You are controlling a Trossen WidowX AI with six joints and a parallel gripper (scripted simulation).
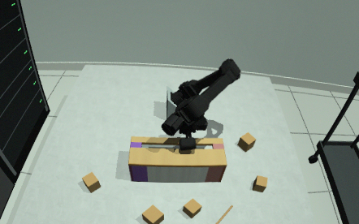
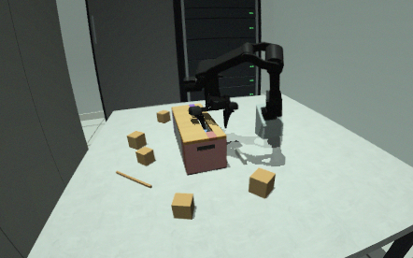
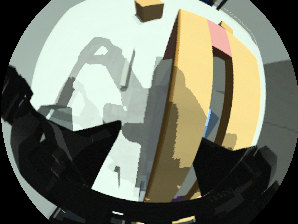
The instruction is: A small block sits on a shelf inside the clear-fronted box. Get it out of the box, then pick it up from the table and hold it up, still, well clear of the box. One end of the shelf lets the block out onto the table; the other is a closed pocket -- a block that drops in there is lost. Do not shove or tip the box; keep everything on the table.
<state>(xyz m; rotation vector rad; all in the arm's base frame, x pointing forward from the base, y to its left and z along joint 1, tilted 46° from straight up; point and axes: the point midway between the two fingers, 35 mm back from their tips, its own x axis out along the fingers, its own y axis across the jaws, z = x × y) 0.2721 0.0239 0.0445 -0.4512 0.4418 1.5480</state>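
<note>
Black gripper (image 1: pixel 188 138) (image 2: pixel 214 122) (image 3: pixel 154 129) stands released, fingers spread, straddling the long rear edge of the box (image 1: pixel 177 157) (image 2: pixel 206 156) (image 3: pixel 192 75).

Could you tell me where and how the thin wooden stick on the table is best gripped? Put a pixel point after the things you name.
Probably around the middle of the stick (image 1: pixel 224 214) (image 2: pixel 134 179), from above, fingers closing across its narrow width, since it lies flat, long and slim.

Box (image 1: pixel 178 156) (image 2: pixel 201 126) (image 3: pixel 189 100) w/ tan top, purple & reddish ends; cubes (image 1: pixel 247 142) (image 2: pixel 262 182) (image 3: pixel 149 9) tan.
</note>
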